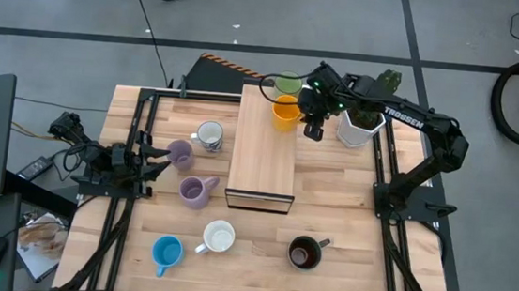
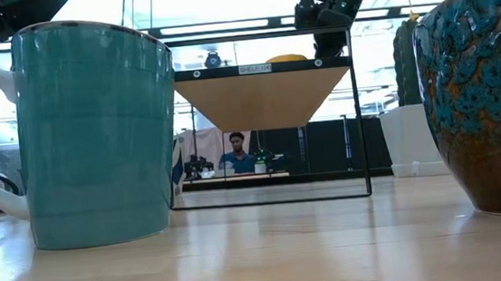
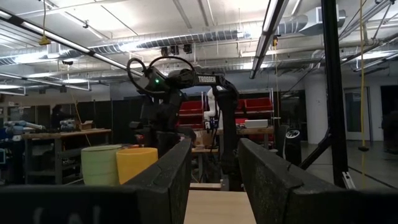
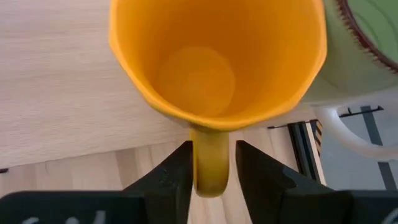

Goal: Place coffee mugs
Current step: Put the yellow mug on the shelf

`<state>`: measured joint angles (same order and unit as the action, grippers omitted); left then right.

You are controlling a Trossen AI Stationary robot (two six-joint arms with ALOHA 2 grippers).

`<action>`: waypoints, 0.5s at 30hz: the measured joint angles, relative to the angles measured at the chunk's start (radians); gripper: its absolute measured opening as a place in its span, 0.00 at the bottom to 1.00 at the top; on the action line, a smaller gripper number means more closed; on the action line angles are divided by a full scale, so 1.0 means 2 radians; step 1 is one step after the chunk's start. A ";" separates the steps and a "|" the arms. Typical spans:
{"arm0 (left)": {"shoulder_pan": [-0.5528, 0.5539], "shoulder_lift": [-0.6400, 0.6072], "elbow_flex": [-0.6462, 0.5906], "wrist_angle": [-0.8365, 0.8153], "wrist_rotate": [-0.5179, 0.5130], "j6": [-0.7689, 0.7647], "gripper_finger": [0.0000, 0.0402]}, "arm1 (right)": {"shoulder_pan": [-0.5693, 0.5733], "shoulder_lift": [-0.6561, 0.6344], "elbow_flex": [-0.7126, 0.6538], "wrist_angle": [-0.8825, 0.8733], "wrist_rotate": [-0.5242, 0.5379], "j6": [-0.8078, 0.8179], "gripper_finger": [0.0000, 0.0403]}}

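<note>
An orange mug stands upright on its base at the far right corner of the wooden shelf's top, beside a green mug. My right gripper hangs over the orange mug's handle, slanting down, open, one finger on each side of it. On the table's left lie a patterned mug and two lilac mugs. Near the front stand a blue, a white and a dark brown mug. My left gripper waits open at the left edge. My right gripper's fingers stand on either side of the orange mug's handle, coming from above and slanting down. A slim gap shows beside one finger; whether the other touches the handle I cannot tell. The mug rests upright on the shelf top.
A white faceted pot with a cactus stands just right of my right gripper. The shelf's metal frame rises mid-table. In the low view the blue mug and brown mug loom near the front edge.
</note>
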<state>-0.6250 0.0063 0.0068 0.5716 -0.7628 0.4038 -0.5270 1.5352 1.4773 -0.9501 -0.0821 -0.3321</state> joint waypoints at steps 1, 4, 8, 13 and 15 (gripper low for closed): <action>0.000 0.000 0.000 0.000 0.000 0.000 0.35 | 0.000 0.000 0.000 0.000 0.000 0.000 0.34; 0.000 0.000 0.000 0.000 0.000 0.000 0.35 | 0.000 0.000 0.000 0.000 0.001 0.007 0.39; 0.000 0.000 0.000 0.000 0.000 0.000 0.35 | -0.001 0.000 0.000 0.000 0.019 0.008 0.45; 0.000 0.000 0.000 0.000 0.000 0.000 0.35 | 0.001 0.000 0.000 0.000 0.038 0.001 0.47; 0.000 0.000 0.000 0.000 0.000 0.000 0.35 | 0.002 0.000 0.000 0.000 0.045 -0.004 0.46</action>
<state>-0.6250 0.0063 0.0070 0.5717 -0.7628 0.4041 -0.5226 1.5352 1.4773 -0.9501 0.0074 -0.3392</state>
